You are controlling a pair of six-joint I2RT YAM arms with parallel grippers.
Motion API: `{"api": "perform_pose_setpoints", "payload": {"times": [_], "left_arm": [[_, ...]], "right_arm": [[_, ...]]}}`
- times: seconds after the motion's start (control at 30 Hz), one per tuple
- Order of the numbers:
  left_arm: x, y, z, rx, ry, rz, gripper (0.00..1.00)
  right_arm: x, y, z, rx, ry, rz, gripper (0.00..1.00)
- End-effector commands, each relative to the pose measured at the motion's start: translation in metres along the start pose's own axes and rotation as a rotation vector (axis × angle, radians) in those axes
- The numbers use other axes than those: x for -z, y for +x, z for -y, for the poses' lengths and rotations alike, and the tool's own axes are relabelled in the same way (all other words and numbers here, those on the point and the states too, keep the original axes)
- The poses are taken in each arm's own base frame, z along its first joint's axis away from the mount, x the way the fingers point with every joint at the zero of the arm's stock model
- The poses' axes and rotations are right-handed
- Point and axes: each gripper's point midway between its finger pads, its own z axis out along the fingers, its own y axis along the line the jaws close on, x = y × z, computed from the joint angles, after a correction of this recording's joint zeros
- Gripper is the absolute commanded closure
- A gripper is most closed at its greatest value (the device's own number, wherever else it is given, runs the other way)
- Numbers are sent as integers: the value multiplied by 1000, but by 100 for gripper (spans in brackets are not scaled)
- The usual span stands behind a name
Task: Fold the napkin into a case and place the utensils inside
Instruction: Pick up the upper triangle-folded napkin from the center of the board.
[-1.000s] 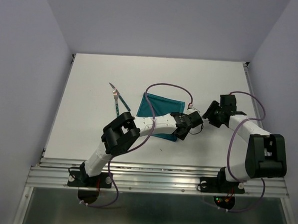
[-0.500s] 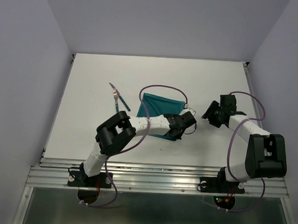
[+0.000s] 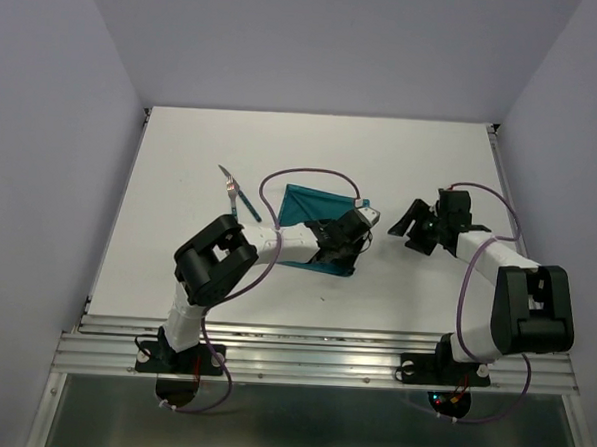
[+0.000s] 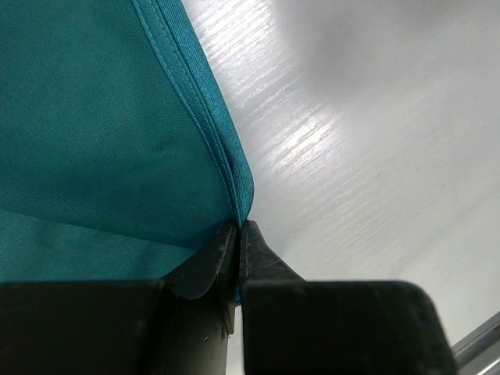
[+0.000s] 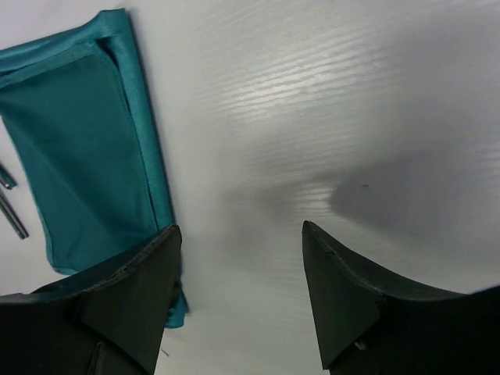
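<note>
White tabletop point(image 3: 176, 267), pale walls. So my left claw point(image 4: 238, 234) is pinching the hemmed corner of the teal-green cloth napkin point(image 4: 101, 117), lying mid-table beside the slim teal-handled utensils point(image 3: 238, 198). The right claw point(image 5: 237, 233) hangs spread, empty. I'd lift low and drag straight across so the hems line up.

A robot lab cell: white table point(image 3: 181, 177), plain walls point(image 3: 318, 44), aluminium rail point(image 3: 312, 349).

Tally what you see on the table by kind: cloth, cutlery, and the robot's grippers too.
napkin: 1
utensils: 2, beside the napkin
grippers: 2 (left gripper pinching the napkin's edge, right gripper open)
Total: 5
</note>
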Motion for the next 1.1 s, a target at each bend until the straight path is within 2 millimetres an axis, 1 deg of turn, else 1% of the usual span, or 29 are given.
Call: {"api": "perform_pose_setpoints", "payload": {"times": [0.0, 0.03, 0.07, 0.1, 0.13, 0.17, 0.2, 0.27, 0.3, 0.4, 0.43, 0.5, 0.53, 0.57, 0.6, 0.63, 0.67, 0.73, 0.8, 0.83, 0.9, 0.93, 1.07], "left_arm": [[7, 33, -20, -37, -22, -102, 100], [11, 30, -15, -32, 6, -92, 100], [13, 28, -17, -29, 9, -86, 100], [18, 24, -14, -29, 26, -72, 100], [20, 22, -14, -23, 32, -66, 100], [22, 19, -15, -18, 38, -56, 100], [26, 15, -12, -11, 58, -44, 100], [29, 11, -11, -5, 80, -29, 100], [31, 11, -13, 0, 92, -29, 100], [33, 8, -17, 8, 99, -19, 100], [34, 8, -17, 8, 98, -19, 100], [36, 6, -17, 10, 105, -13, 100], [39, 2, -16, 14, 112, -1, 100], [41, -1, -16, 19, 117, 10, 100], [42, -1, -16, 22, 122, 10, 100], [46, -5, -14, 24, 133, 23, 100], [47, -10, -17, 36, 143, 41, 100], [52, -12, -18, 59, 186, 49, 100], [54, -15, -25, 85, 192, 57, 100], [57, -19, -25, 84, 195, 67, 100], [59, -23, -26, 83, 199, 78, 100], [59, -24, -25, 80, 203, 78, 100], [60, -24, -24, 81, 209, 76, 100]], "right_arm": [[-8, 1, -34, 9, -149, -20, 31], [-11, 3, -45, 8, -184, -30, 31], [-16, 7, -47, 3, -191, -49, 31], [-18, 8, -48, -6, -195, -59, 31], [-20, 5, -58, 5, -228, -46, 31], [-23, 7, -63, 10, -237, -55, 31], [-28, 7, -62, 5, -233, -62, 31], [-34, 11, -71, 16, -247, -80, 31], [-40, 12, -71, 4, -252, -92, 31], [-47, 15, -80, -2, -292, -112, 31], [-53, 20, -80, -9, -289, -134, 31], [-58, 17, -83, -17, -299, -136, 31], [-62, 21, -85, -22, -299, -150, 31], [-64, 20, -85, -26, -300, -149, 31], [-66, 19, -86, -32, -299, -149, 31], [-67, 20, -89, -28, -303, -149, 31], [-70, 21, -87, -39, -296, -153, 32], [-73, 20, -88, -50, -296, -154, 32], [-77, 21, -85, -58, -287, -159, 32], [-78, 23, -88, -56, -289, -161, 32], [-80, 23, -87, -61, -283, -160, 34], [-83, 27, -88, -58, -281, -166, 36], [-89, 29, -90, -73, -277, -172, 41]]}}
